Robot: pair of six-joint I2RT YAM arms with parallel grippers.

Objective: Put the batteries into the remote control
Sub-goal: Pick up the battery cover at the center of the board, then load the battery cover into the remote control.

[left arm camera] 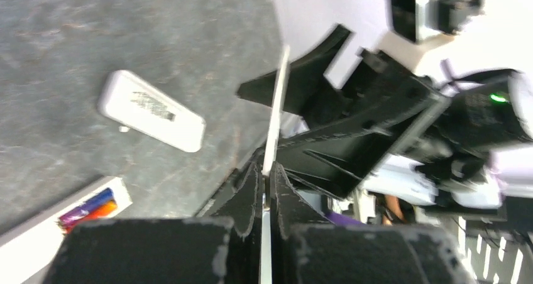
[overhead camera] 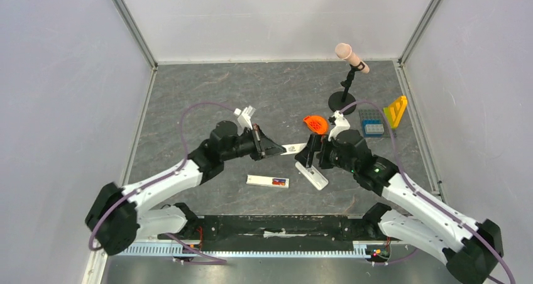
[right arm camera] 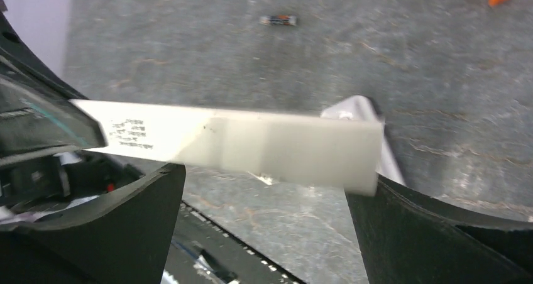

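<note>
The left claw [overhead camera: 276, 147] is closed tight on one end of a thin white plate [overhead camera: 293, 149] and holds it out in the air, above the middle of the grey surface [overhead camera: 188, 95], toward the right arm. I judge that the plate is the lid of the battery recess, held up so that it does not lie in the way. The right claw [overhead camera: 309, 155] stands wide, with both fingertips just short of the free end of the plate and, as far as I can see, not pressing it. It looks like a handing over, but in which direction I cannot tell.

The remote control [overhead camera: 268, 181] lies flat on the near side, close to the centre, with its recess upward so that it can be filled. Two of the batteries [left arm camera: 89, 207], one purple and one orange, sit in it. A loose battery [right arm camera: 278, 20] lies alone on the surface, apart from the claws. A shorter white block [overhead camera: 312, 175] lies just under the right claw.
</note>
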